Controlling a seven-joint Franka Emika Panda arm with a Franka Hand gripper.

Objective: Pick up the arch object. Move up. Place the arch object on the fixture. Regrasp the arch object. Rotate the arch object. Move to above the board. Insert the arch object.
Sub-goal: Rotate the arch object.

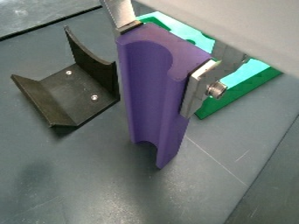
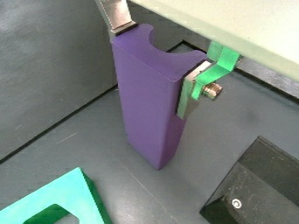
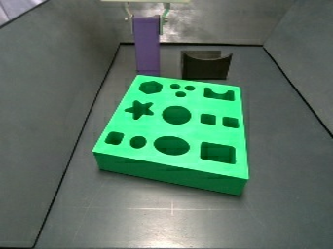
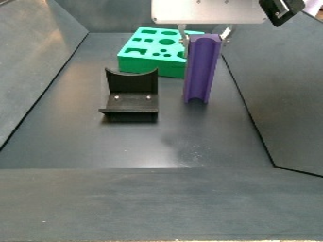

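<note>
The purple arch object stands upright with its scooped end up, and my gripper is shut on that upper end. One silver finger presses each side. Its lower end is at or just over the dark floor; I cannot tell which. In the side views the arch object is beside the dark fixture and just off one edge of the green board. The fixture holds nothing. The board lies flat with its cut-outs unfilled.
Dark walls enclose the floor on several sides. The board and the fixture lie close on either side of the held block.
</note>
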